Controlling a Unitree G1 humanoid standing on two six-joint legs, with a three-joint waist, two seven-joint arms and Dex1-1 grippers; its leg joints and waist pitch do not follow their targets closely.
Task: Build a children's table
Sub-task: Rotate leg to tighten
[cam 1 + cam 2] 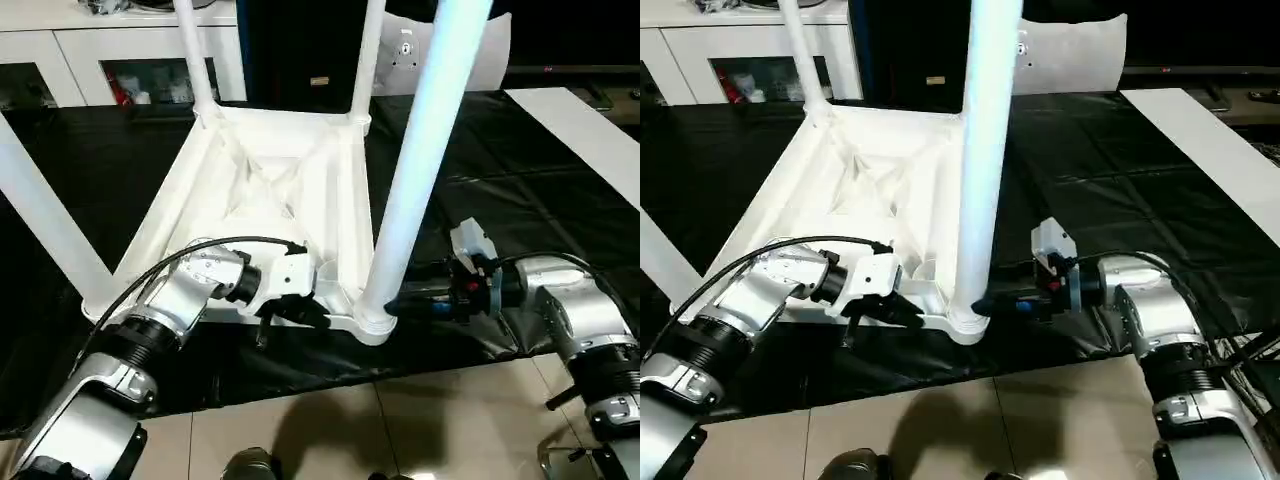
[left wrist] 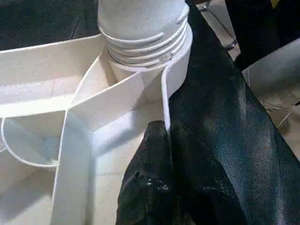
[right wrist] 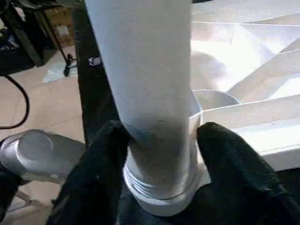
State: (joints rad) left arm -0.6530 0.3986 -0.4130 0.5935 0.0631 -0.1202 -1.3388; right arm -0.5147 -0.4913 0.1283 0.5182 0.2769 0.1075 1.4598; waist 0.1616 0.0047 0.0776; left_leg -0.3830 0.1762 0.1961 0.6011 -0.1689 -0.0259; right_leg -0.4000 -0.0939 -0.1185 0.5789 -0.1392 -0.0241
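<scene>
Black sheeting (image 1: 560, 180) covers the work table in front of you, and the children's table (image 1: 270, 190) lies on it upside down, ribbed underside up, at the centre of your head view. White cabinet (image 1: 90, 50) stands beyond it at 11 o'clock; beige tiles (image 1: 330, 430) show at 6 o'clock.

Legs: the near right leg (image 1: 420, 170) stands upright in its corner socket at about 5 o'clock of the top. Two far legs (image 1: 195, 55) rise at 12 o'clock. A fourth leg (image 1: 45, 225) slants up from the near left corner, at 9 o'clock.

Your left gripper (image 1: 300, 312) sits at the top's near edge, just beside the near right socket at its 9 o'clock. Its fingers (image 2: 150, 187) are clenched together with the rim wall between them, so it pinches the table's edge.

Your right gripper (image 3: 161, 136) reaches in from 3 o'clock. Its fingers (image 3: 220, 159) straddle the base of the near right leg, one pad pressed to each side just above the threaded collar.
</scene>
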